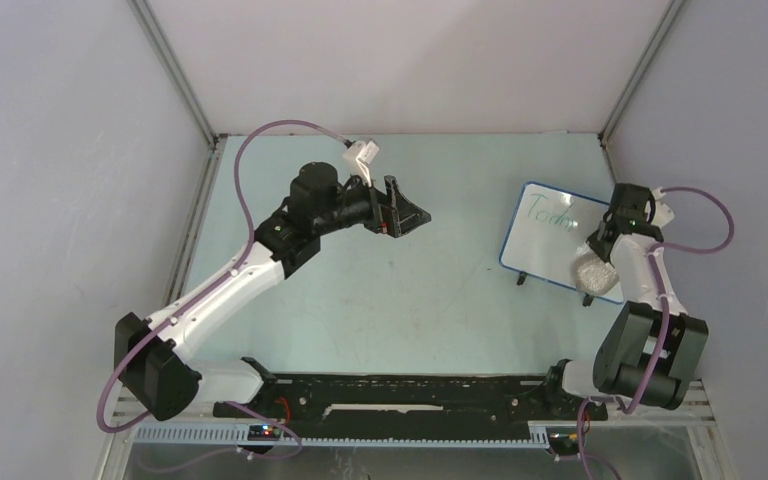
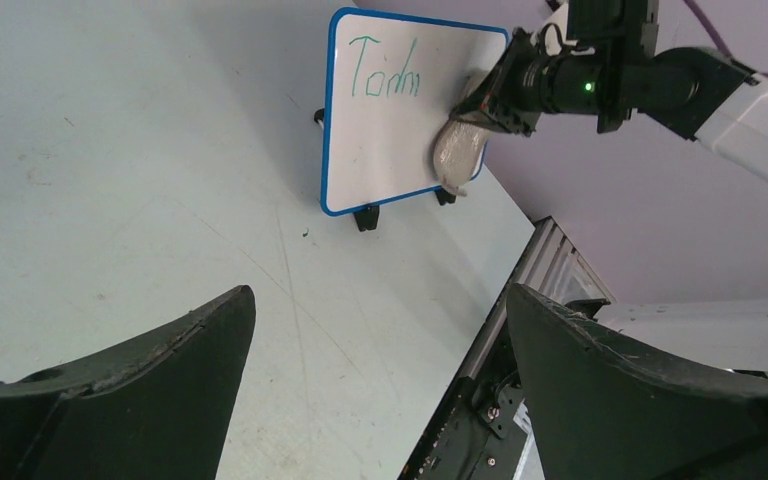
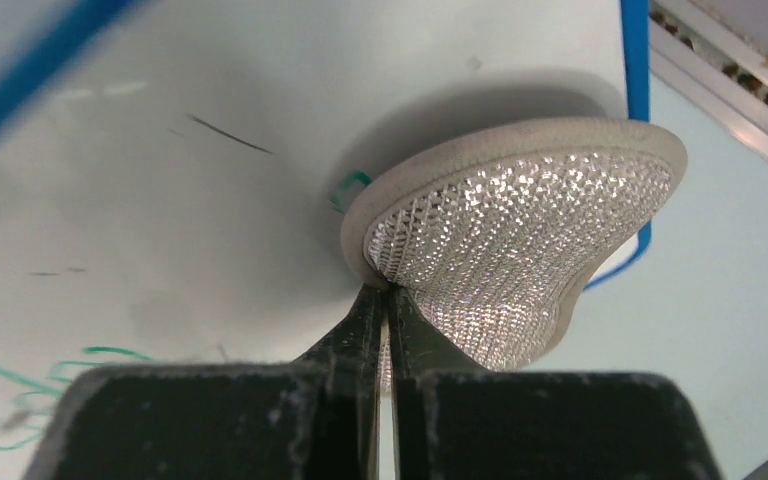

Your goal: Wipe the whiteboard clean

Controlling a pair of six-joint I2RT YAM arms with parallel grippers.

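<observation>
The whiteboard (image 1: 550,240) stands on small black feet at about 3 o'clock on the table (image 1: 410,300), with green writing (image 1: 550,213) toward its 11 o'clock corner. The right gripper (image 1: 600,250) sits over the board's 4 o'clock side, its jaws pinched tight on the edge of a grey mesh sponge pad (image 1: 593,270) — the pad lies against the board's face at the 5 o'clock corner, just inside the blue rim. The left gripper (image 1: 412,215) hangs well apart, at the board's 9 o'clock — fingers spread wide.

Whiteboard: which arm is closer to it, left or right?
Right. The right arm reaches over the whiteboard, jaws shut on a sponge at its near right corner. The left arm hangs apart to its left, jaws open.
</observation>
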